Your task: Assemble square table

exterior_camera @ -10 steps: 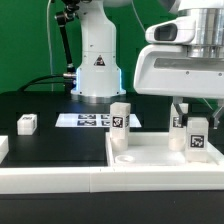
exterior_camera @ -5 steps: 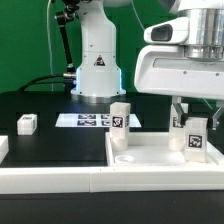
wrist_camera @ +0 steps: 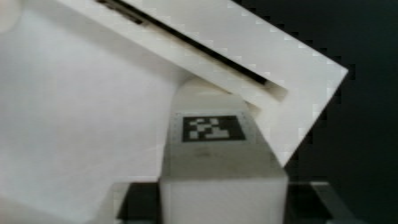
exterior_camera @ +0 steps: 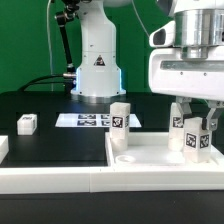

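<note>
The white square tabletop [exterior_camera: 150,160] lies at the front right with its raised rim up. A white tagged leg [exterior_camera: 120,126] stands upright at its left back corner. Another leg [exterior_camera: 178,125] stands further right, partly behind my gripper. My gripper [exterior_camera: 196,128] is shut on a third tagged leg [exterior_camera: 196,143], which stands upright at the tabletop's right side. In the wrist view this leg [wrist_camera: 217,150] sits between my dark fingers [wrist_camera: 143,200], over the tabletop's white surface [wrist_camera: 89,100] by its rim [wrist_camera: 231,55].
A small white tagged block [exterior_camera: 26,123] lies on the black table at the exterior view's left. The marker board [exterior_camera: 88,120] lies in front of the robot base [exterior_camera: 95,65]. A long white rail [exterior_camera: 50,178] runs along the front.
My gripper's body has turned in place. The leg in it stays at about the same spot on the tabletop.
</note>
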